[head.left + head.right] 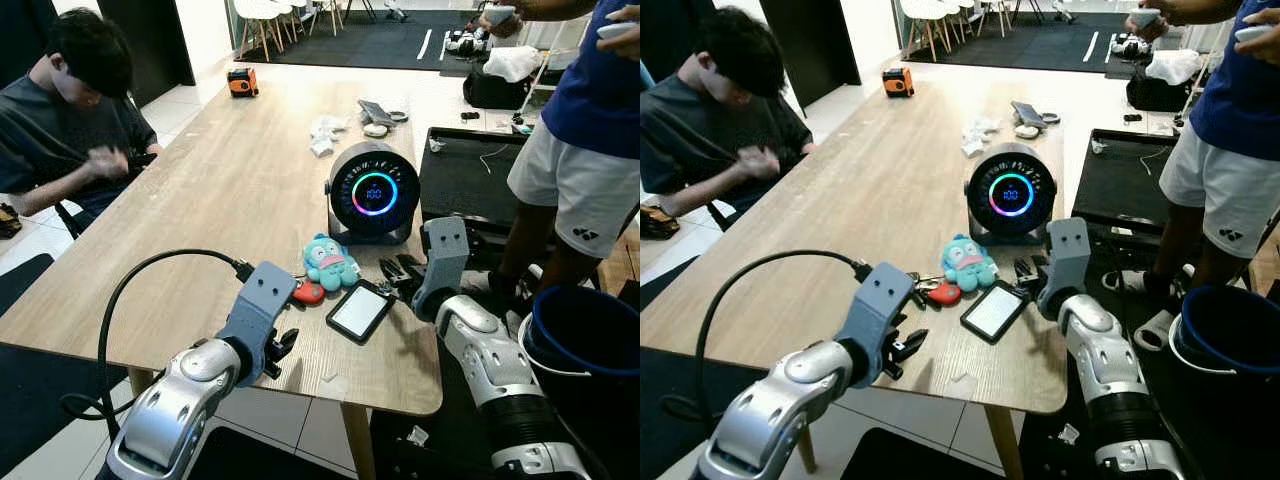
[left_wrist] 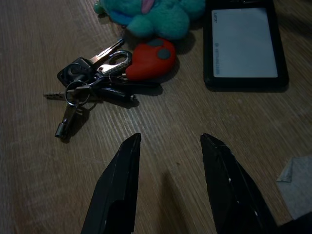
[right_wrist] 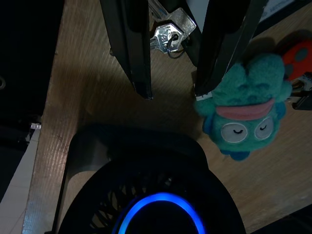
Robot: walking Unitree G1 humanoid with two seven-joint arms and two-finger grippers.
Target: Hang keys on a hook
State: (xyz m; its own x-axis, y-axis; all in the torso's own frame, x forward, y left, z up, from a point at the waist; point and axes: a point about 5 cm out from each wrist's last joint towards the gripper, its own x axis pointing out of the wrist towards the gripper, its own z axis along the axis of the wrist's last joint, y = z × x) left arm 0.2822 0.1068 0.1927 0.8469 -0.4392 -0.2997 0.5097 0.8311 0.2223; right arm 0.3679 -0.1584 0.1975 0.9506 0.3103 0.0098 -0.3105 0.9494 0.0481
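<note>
A bunch of keys lies on the wooden table, clipped to a red charm and a teal plush toy. My left gripper is open, low over the table just short of the keys, with nothing between its fingers. At the table's near edge the left gripper sits below the red charm. My right gripper is open beside the plush toy, pointing at the round fan's base. A silver key lies on the table between its fingers.
A black card holder lies right of the plush. A round fan with a glowing ring stands behind. One person sits at the left, another stands at the right by a blue bucket. The table's near edge is close.
</note>
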